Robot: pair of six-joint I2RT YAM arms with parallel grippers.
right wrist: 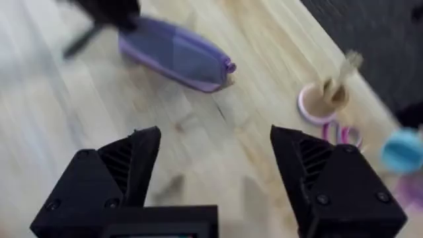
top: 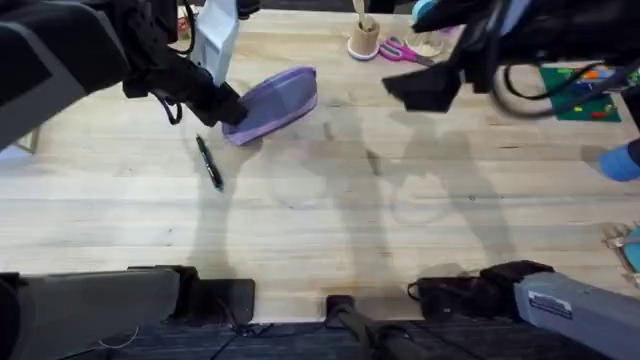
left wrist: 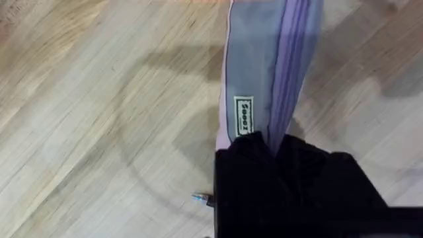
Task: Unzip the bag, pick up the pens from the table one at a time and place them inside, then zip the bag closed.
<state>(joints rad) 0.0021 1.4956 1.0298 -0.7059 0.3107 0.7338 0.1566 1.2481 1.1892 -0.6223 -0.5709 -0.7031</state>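
Lying to the left on the pale, grained wooden plank table [top: 330,210], a thin black stick pen [top: 209,162] is seen just beside the near end of the soft lavender fabric pouch with a grey side panel [top: 275,102], and that end is pinched by the left gripper [top: 225,108]. The pouch is judged light and limp, best held at an end while the zipper is pulled. Farther right, the right gripper [right wrist: 215,168] hangs wide apart and empty above the table.
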